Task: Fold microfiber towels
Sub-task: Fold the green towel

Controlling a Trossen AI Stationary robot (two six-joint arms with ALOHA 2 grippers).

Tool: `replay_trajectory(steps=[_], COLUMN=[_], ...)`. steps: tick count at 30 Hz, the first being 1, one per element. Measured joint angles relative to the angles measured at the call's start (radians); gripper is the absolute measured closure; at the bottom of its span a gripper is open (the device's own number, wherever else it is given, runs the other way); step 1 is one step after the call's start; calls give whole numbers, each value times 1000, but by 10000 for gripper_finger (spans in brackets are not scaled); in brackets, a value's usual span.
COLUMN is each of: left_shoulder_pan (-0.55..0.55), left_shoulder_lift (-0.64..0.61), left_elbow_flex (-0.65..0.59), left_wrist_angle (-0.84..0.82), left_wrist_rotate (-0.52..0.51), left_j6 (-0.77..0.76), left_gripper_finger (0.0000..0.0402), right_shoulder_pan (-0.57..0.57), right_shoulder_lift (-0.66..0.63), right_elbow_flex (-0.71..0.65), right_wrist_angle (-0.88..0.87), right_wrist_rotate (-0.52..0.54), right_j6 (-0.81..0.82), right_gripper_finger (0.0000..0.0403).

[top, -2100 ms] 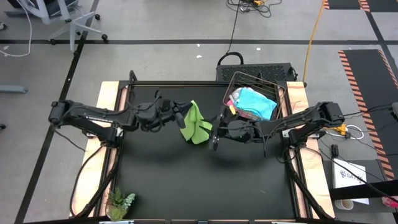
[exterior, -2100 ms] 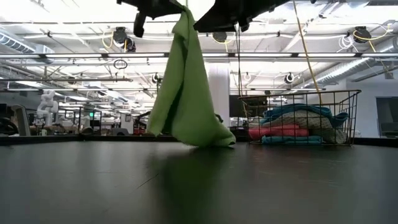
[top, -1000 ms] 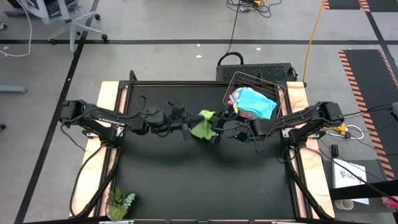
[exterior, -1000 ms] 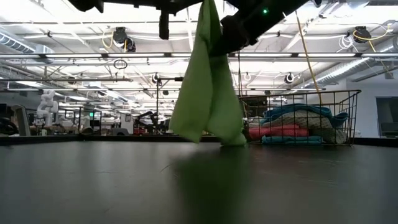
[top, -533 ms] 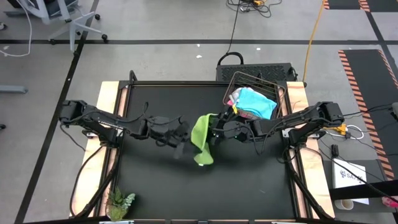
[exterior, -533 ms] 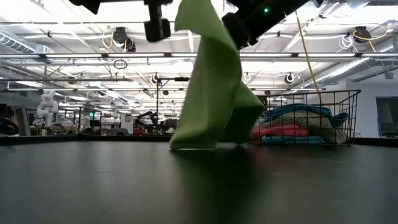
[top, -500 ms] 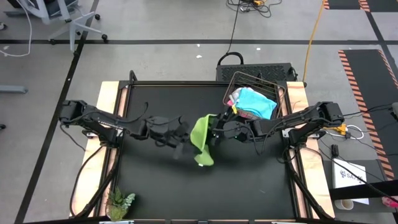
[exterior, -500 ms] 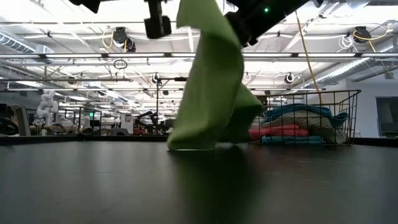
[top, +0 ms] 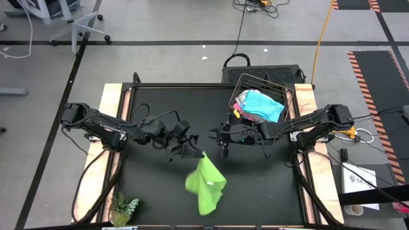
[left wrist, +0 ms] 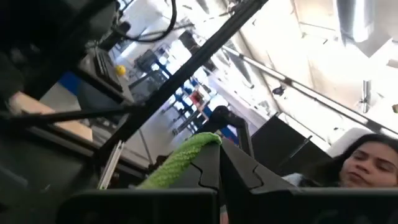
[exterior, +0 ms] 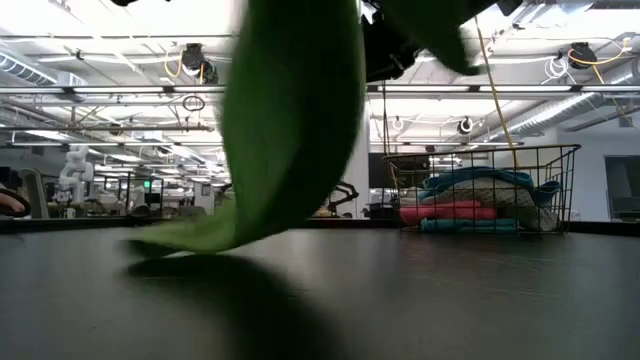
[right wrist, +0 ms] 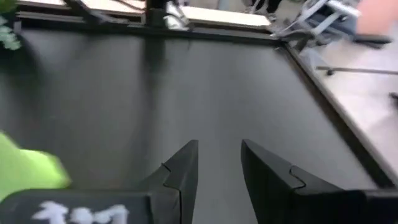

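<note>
Left pincer [top: 192, 150] stays clamped on the green towel [top: 206, 182]; right pincer [top: 220, 139] is apart; lay it flat slowly

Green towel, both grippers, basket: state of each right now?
Green towel: one corner pinched, rest trailing toward the table's front.
Left gripper: shut on the green towel.
Right gripper: fingers open, holding nothing.
Wire basket: upright, towels piled inside.
</note>
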Motion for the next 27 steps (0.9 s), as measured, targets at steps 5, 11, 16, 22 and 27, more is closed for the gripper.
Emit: replay_trajectory(steps=[5, 11, 16, 22, 27], left_shoulder_pan=[22, 32, 52, 101, 145], left_shoulder_lift=[0, 0, 0, 0, 0], left_elbow_flex=[0, 0, 0, 0, 0], left_wrist_angle=[8, 9, 4, -47, -47], left_wrist_rotate=[-14, 48, 30, -57, -168], left_j6=[-20, -84, -95, -20, 52], left_gripper_finger=[394, 397, 394, 394, 398], right_shoulder_pan=[33, 103, 149, 161, 161], right_shoulder_lift=[0, 0, 5, 6, 7], right_elbow_flex=[0, 0, 0, 0, 0], right_wrist_angle=[-50, -172, -167, -70, -102], right_wrist_rotate=[-16, -13, -8, 8, 7], right_j6=[6, -1, 40, 39, 40], right_gripper_finger=[291, 310, 324, 326, 326])
